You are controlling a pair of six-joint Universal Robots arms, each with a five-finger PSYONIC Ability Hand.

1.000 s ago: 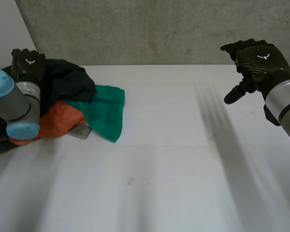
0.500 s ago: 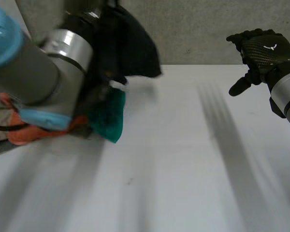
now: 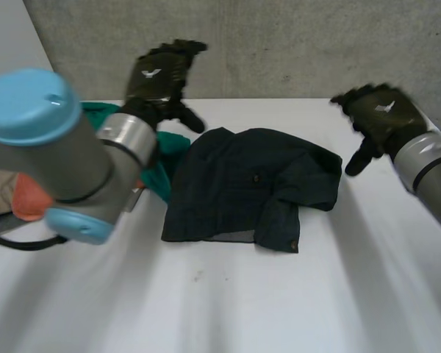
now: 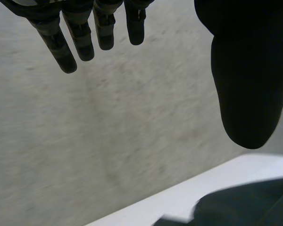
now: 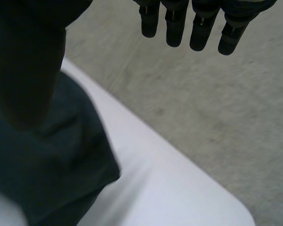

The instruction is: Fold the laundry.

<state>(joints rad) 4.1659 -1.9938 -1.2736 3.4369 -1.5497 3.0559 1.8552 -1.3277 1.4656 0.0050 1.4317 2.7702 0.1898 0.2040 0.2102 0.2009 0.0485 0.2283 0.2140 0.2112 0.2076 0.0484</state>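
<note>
Found the dark navy buttoned cloth shirt (image 3: 250,187) lying rumpled mid-way across the white desk (image 3: 228,309), touching a green cloth (image 3: 167,173). Judged it soft, light and limp; best pinched at the shoulder corners. Saw left hand (image 3: 158,73) and right hand (image 3: 378,114) released, fingers straight, grasping nothing. Read no label or writing.

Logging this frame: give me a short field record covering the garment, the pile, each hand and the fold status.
garment: dark shirt, lying rumpled on the white table
pile: green cloth and orange cloth, beside the shirt on the left arm's side
left hand: open, raised above the pile's edge, holding nothing
right hand: open, near the shirt's far corner, holding nothing
fold status: not yet folded
</note>
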